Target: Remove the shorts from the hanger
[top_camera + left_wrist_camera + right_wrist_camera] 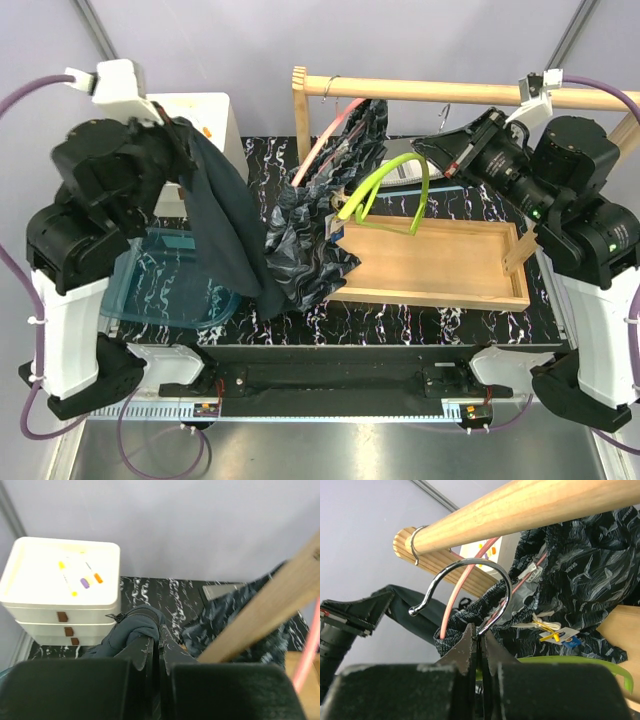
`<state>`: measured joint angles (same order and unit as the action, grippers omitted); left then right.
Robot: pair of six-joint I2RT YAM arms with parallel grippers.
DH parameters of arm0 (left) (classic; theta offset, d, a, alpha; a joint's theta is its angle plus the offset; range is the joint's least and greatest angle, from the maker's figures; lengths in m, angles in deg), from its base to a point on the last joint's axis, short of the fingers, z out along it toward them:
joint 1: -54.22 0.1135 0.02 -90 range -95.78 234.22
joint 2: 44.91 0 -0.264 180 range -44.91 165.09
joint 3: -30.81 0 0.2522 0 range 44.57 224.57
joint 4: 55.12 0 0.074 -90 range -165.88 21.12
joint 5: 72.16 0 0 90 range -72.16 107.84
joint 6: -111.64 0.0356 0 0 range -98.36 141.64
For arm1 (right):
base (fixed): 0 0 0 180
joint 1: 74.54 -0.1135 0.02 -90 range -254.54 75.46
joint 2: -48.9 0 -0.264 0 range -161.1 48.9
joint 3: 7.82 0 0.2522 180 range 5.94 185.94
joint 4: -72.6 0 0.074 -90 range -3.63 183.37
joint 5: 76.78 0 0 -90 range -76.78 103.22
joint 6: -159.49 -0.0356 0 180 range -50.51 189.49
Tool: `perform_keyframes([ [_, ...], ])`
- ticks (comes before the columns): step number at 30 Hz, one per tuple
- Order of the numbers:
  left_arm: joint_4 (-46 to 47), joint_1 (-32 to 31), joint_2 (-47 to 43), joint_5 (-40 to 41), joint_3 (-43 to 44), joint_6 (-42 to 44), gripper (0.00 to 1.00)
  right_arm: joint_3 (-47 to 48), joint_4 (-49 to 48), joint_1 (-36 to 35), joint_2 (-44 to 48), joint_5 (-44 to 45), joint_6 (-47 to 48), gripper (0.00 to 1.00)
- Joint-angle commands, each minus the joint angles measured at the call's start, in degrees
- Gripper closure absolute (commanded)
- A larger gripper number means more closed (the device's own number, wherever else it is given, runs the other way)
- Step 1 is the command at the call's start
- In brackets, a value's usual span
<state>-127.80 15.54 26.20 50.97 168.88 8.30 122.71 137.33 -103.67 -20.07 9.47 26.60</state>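
My left gripper (180, 128) (159, 630) is shut on the plain navy shorts (225, 230) (132, 630) and holds them high at the left; they drape down toward the table. The marbled shorts (345, 160) (580, 580) hang on a pink hanger (322, 140) (451, 605) from the wooden rail (430, 92) (545, 505), with their lower part pooled on the table (305, 260). My right gripper (440, 150) (480, 630) is shut on the metal hook (495, 575) of a bare green hanger (392, 190) (600, 664), held just below the rail.
A wooden tray (440, 265) lies at centre right under the green hanger. A blue bin (170, 290) sits front left under the navy shorts. A white drawer unit (205, 110) (60, 580) stands back left. The rail's upright post (299, 110) stands behind the marbled shorts.
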Motion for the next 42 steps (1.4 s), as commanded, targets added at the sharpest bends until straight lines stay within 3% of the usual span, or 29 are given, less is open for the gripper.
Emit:
perform_keyframes([
  [1,9.41,3.87,-1.59,2.28,8.75,1.91,1.00,2.41,-0.51,0.21,0.41,-3.19,-0.87,1.00],
  [10,28.75,3.78,-3.79,6.95,10.15,16.76,1.00,7.24,3.35,0.21,-3.18,-6.00,0.18,1.00],
  [15,28.51,3.70,-3.26,7.39,10.87,20.37,1.00,9.44,4.50,0.30,-4.77,-5.75,1.85,1.00],
  [19,24.12,3.78,-4.83,8.45,6.22,17.75,1.00,10.59,5.29,0.30,-6.00,-8.46,0.88,1.00],
  [25,22.79,4.48,-13.10,8.54,-16.79,9.14,1.00,8.65,5.11,0.30,-4.86,-8.03,1.93,1.00],
  [30,20.25,12.82,-14.60,0.03,-24.63,0.87,1.00,9.79,5.11,0.30,-5.82,-8.81,1.68,1.00],
  [34,18.40,23.53,-11.80,-9.12,-20.02,-2.12,1.00,7.95,5.11,0.30,-5.12,-10.49,1.32,1.00],
  [37,16.12,27.93,-7.76,-11.67,-12.55,-2.65,1.00,8.64,5.20,0.30,-5.65,-10.75,1.76,1.00],
  [42,15.50,31.20,-4.85,-13.79,-7.69,-5.11,1.00,12.42,6.61,0.21,-6.96,-10.66,2.73,1.00],
])
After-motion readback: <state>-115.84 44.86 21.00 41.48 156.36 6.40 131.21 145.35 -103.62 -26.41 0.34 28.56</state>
